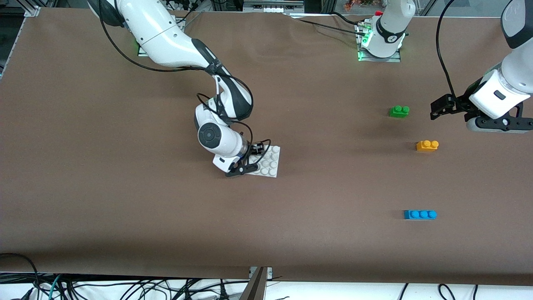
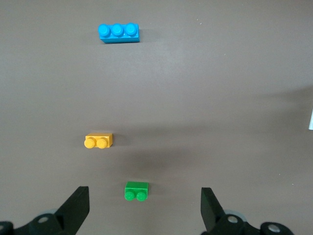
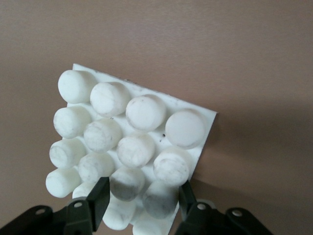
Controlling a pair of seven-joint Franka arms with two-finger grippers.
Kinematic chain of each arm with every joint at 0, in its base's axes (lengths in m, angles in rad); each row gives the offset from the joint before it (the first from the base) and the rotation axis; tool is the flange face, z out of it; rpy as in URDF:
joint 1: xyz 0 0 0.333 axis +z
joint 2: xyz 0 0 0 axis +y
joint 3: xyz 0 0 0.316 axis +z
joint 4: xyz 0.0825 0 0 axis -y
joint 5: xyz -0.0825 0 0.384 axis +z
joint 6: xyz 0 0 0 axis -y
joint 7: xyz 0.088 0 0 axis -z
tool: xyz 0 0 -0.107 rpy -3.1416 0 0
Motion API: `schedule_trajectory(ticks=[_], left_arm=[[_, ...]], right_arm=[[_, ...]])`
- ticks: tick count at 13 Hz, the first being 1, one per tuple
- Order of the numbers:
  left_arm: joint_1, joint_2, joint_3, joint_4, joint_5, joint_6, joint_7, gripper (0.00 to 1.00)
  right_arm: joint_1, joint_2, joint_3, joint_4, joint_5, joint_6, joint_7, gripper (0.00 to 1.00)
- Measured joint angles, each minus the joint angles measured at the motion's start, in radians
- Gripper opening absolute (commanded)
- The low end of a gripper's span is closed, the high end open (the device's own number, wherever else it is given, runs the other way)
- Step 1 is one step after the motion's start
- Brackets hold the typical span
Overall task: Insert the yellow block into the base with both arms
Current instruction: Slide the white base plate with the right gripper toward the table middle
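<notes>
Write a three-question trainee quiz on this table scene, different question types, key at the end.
1. True or false: the right gripper has its fingers shut on an edge of the flat square white studded plastic base.
2. Which lies nearest the front camera? A) small orange-yellow two-stud plastic block B) green two-stud plastic brick C) longer blue three-stud plastic brick
3. Fill in: the left gripper, fingers ____, hangs toward the left arm's end of the table, holding nothing.

Key: 1 false; 2 C; 3 open.
</notes>
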Motion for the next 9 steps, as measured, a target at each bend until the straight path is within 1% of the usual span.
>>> schedule_trajectory(ticks=[9], left_arm=[[0.000,0.000,0.000,0.000,-0.015,0.000,0.000,1.00]], right_arm=[[0.070,0.025,0.000,0.017,0.000,0.103,0.000,0.63]])
